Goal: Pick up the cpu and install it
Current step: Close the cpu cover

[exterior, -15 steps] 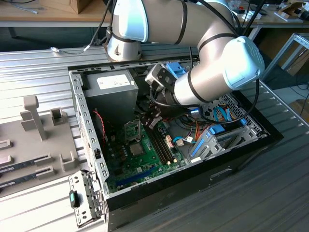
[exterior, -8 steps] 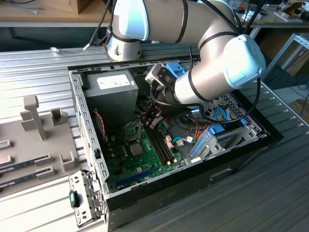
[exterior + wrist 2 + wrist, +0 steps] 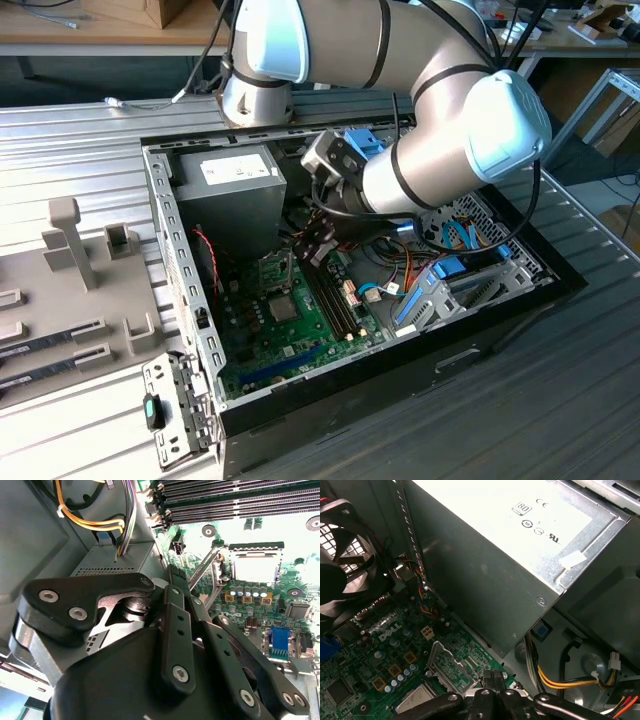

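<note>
1. The cpu [image 3: 284, 307], a small flat square chip with a dull silver-grey metal top, lies face up in its seat on the green motherboard [image 3: 300, 340]. In both wrist views it shows as a pale square [image 3: 254, 567] [image 3: 417, 697] ringed by the black metal socket frame [image 3: 255, 545].
2. Being square, it has no long axis. Its edges run parallel to the long dark memory slots [image 3: 335, 300] beside it.
3. The hinged silver retaining plate [image 3: 210, 567] stands tilted up off the chip, so by my judgement the socket is not yet closed.
4. The tool [image 3: 318, 245], black with linked fingers, hangs just beside that raised plate, to its right in the exterior view, by the far end of the memory slots. In the exterior view the cpu lies lower than the fingertips and towards the exterior view's left, near but apart.
5. In both wrist views the tool's fingers [image 3: 172, 587] are drawn together at the tips, and I can make out nothing held between them.
6. All this sits inside the open black computer case [image 3: 165, 230] on the ribbed metal worktop [image 3: 80, 130].
</note>
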